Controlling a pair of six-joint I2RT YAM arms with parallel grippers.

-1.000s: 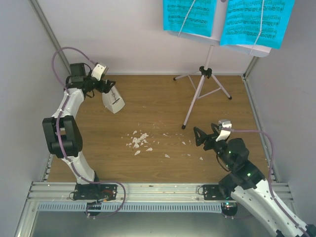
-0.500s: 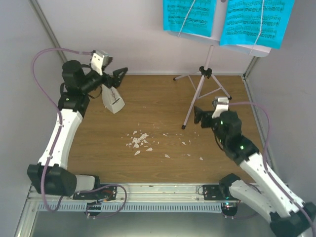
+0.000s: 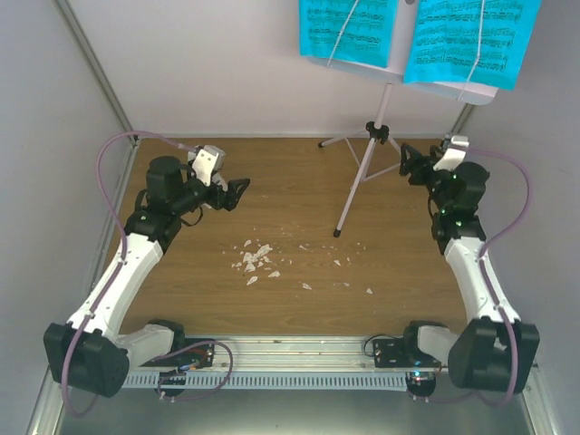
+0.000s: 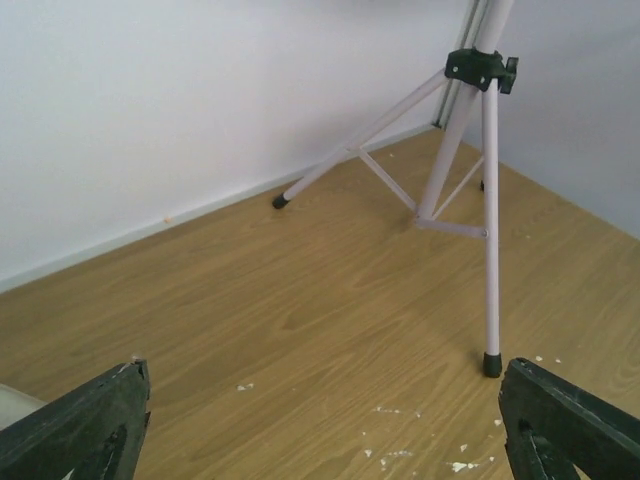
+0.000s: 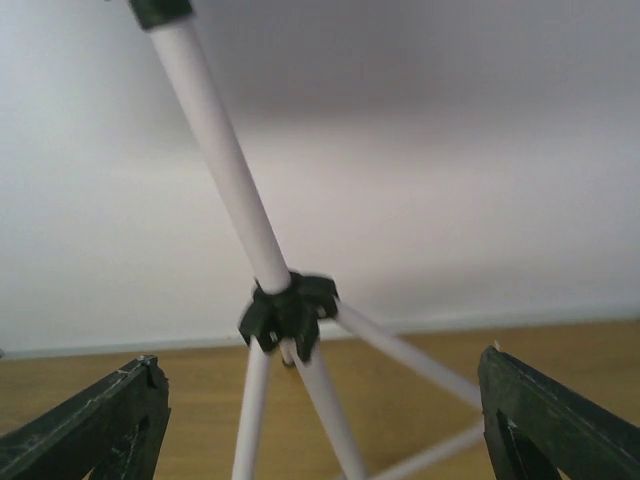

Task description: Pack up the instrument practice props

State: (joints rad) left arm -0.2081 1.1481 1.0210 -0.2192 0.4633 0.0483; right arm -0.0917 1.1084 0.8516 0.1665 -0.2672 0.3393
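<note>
Cyan sheet-music pages (image 3: 349,27) at one o'clock top the upright music stand (image 3: 357,181); nothing looks packed. Left gripper (image 3: 237,193) and right gripper (image 3: 410,163) gape, empty.

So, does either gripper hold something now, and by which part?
Nothing is held. The left gripper and the right gripper are both open and empty; the music stand stands untouched.

The pink-white legs of the music stand (image 4: 489,250) rest on the wooden floor (image 4: 250,300) in the upper right. The left gripper (image 4: 320,435) shows black tips far apart in the bottom corners. Tiny white crumbs (image 4: 398,455) lie between them.
</note>
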